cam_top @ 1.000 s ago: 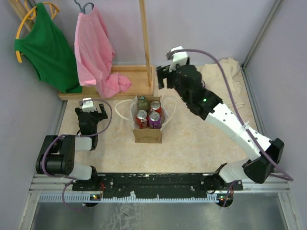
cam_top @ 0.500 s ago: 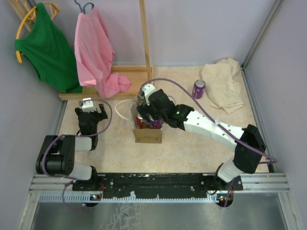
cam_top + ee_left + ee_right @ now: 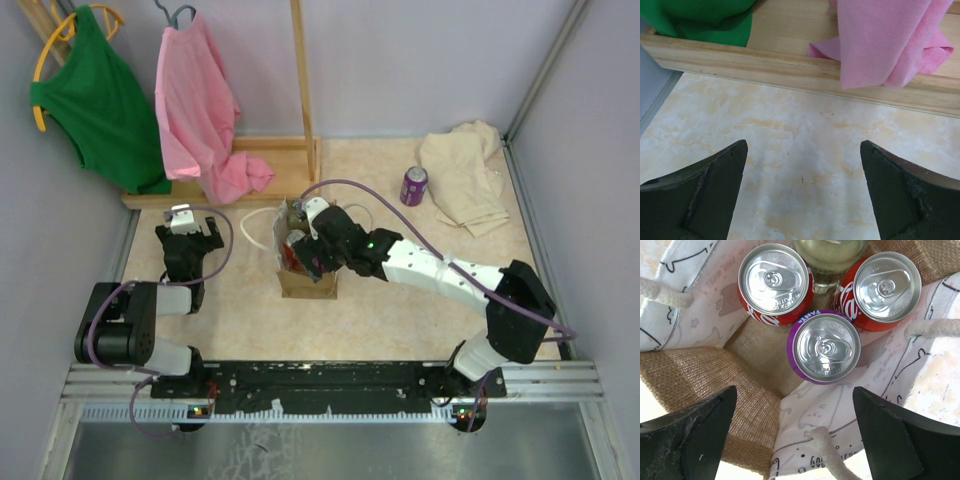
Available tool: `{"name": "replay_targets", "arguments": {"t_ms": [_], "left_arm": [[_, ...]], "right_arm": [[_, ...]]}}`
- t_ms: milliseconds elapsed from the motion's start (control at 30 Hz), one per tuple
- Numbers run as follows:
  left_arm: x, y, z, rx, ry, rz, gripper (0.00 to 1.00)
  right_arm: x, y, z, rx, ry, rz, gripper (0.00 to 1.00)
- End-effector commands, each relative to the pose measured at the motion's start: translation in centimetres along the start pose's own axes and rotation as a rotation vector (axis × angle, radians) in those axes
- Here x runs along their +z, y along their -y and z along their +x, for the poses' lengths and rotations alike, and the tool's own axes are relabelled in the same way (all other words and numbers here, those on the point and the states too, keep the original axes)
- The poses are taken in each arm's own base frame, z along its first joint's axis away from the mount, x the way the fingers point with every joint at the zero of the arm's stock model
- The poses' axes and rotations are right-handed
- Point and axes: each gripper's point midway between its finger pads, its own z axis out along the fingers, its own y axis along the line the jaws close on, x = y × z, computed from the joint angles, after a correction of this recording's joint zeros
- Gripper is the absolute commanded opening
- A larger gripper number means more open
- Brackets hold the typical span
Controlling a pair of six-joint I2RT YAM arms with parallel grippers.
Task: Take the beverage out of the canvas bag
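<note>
A: Right fingers (image 3: 690, 435)?
B: Spread wide, nothing gripped. They are poised over the open mouth of the bag (image 3: 700, 375), one finger to each side.
A: What's seen inside the bag?
B: A purple can (image 3: 826, 346) is seen upright, between the fingers and just ahead of the tips, untouched. Two red cans (image 3: 774, 282) are stood farther ahead, one left, one right, both just beside the purple can. A bottle (image 3: 827, 255) is wedged between them, farthest out, cut off by the frame edge.
A: Handles (image 3: 662, 292)?
B: White rope, seen at the rim on either side. One strand is seen between the fingers, nearer than the purple can.
A: Left fingers (image 3: 695, 200)?
B: Also spread wide, empty, poised over bare desk (image 3: 805, 145). A wooden rail (image 3: 765, 65) is seen ahead. A pink cloth (image 3: 890, 35) is draped over it ahead-right, and a green cloth (image 3: 700, 17) ahead-left.
A: Anything else?
B: From the top view, a loose can (image 3: 414, 185), purple, is stood on the desk beyond and to the right of the right fingers. It is well apart from the bag and just beside a cream cloth (image 3: 462, 175).
</note>
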Motion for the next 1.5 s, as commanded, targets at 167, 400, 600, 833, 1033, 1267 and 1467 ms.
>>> {"name": "replay_targets", "arguments": {"t_ms": [167,400,600,833,1033,1267,1467], "left_arm": [[0.4,0.0,-1.0,-0.016,0.028,-0.011,1.00],[0.4,0.0,-0.9,-0.016,0.027,-0.012,1.00],[0.4,0.0,-1.0,-0.016,0.028,-0.011,1.00],[0.4,0.0,-1.0,-0.016,0.028,-0.012,1.00],[0.4,0.1,-1.0,-0.017,0.028,-0.009,1.00],[0.5,0.2,-0.8,-0.016,0.026,-0.003,1.00],[0.6,0.2,-0.8,-0.016,0.025,0.001,1.00]], "right_arm": [[1.6,1.1,2.3,0.011,-0.059,0.102,0.99],[3.5,0.5,2.8,-0.005,-0.091,0.088,0.99],[5.4,0.0,4.1,-0.005,-0.137,0.084,0.99],[6.0,0.6,5.1,0.004,-0.165,0.124,0.90],[5.6,2.0,4.6,0.025,-0.125,0.211,0.96],[4.8,3.4,1.4,0.012,-0.029,0.283,0.97],[5.5,4.0,0.5,0.011,-0.003,0.303,0.82]]}}
